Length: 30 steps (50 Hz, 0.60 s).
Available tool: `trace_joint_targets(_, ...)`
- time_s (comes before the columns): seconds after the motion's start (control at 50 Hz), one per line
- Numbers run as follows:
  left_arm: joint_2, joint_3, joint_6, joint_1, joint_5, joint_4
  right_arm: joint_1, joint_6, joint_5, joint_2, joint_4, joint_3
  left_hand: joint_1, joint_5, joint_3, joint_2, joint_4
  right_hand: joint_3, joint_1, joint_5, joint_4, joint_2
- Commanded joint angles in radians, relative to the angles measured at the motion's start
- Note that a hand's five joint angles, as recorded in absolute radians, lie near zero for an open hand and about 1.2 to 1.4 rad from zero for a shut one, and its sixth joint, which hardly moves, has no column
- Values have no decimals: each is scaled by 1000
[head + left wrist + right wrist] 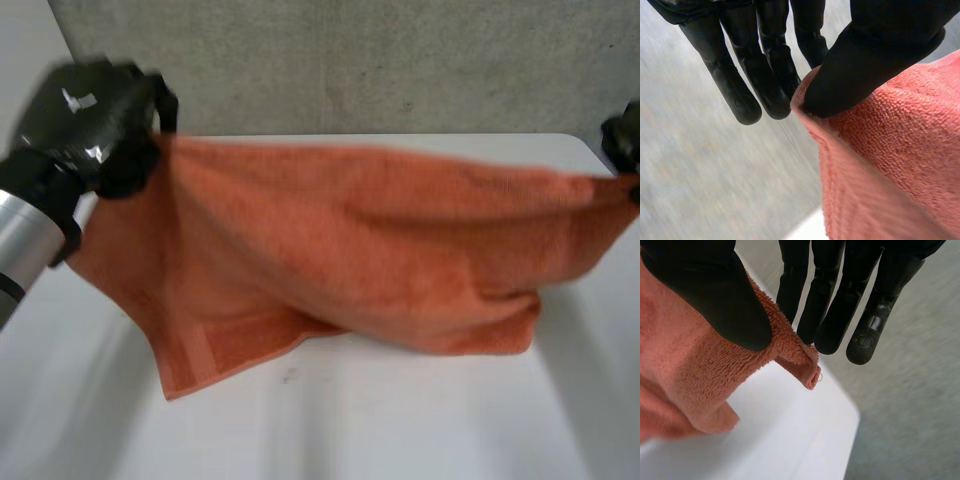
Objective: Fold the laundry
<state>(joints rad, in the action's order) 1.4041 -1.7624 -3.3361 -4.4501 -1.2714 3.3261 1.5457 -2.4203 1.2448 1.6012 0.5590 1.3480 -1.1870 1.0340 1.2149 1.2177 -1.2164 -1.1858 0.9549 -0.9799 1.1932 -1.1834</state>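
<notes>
The towel [360,250] is a plain salmon-orange all over, looped terry with no print. Toward its seven o'clock corner a flatter woven band [235,345] runs in the same orange (a shade deeper). The left hand [90,120] and right hand [622,140] are black. The table [400,420] is white, and the wall [380,60] at twelve o'clock is mottled grey.

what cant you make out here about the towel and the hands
- Head view: the right hand is cut off by the picture's edge, so its grip is unreadable there.
- Head view: the hanging orange towel hides the table behind and under it.
- Left wrist view: the thumb of the left hand covers the towel corner it pinches.
</notes>
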Motion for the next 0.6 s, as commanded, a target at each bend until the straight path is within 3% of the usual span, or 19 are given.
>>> trace_joint_targets(0.02,257,14,-48,-5,0,-71,101,76,91,-240,19,-32,-209,188,181,179,-180,-210,441,-242,203,-213)
trace_joint_targets(0.14,443,112,-163,-5,-13,-65,171,73,160,-402,-51,-104,-209,188,181,179,-180,-210,441,-242,203,-213)
trace_joint_targets(0.18,537,225,-212,-5,-11,-57,204,50,200,-483,-167,-189,-209,188,181,179,-180,-210,441,-242,203,-213)
trace_joint_targets(0.28,601,443,-200,-3,-22,25,234,-44,260,-547,-402,-378,-209,188,181,179,-180,-210,441,-242,203,-213)
trace_joint_targets(0.3,601,443,-200,-3,-22,26,234,-45,260,-547,-403,-379,-209,188,181,179,-180,-210,441,-242,203,-213)
trace_joint_targets(0.38,563,578,-136,3,-66,232,254,-140,277,-509,-662,-495,-209,188,181,179,-180,-210,441,-242,203,-213)
trace_joint_targets(0.4,524,592,-103,-1,-84,325,257,-178,277,-474,-761,-489,-209,188,181,179,-180,-210,441,-242,203,-213)
trace_joint_targets(0.46,484,587,-68,-3,-109,411,260,-215,278,-435,-861,-460,-209,188,181,179,-180,-210,441,-242,203,-213)
trace_joint_targets(0.5,422,566,-1,-8,-161,519,251,-287,275,-359,-1023,-353,-209,188,181,179,-180,-210,441,-242,203,-213)
trace_joint_targets(0.6,385,461,38,-23,-175,474,243,-336,243,-279,-1105,-167,-209,188,181,179,-180,-210,441,-242,203,-213)
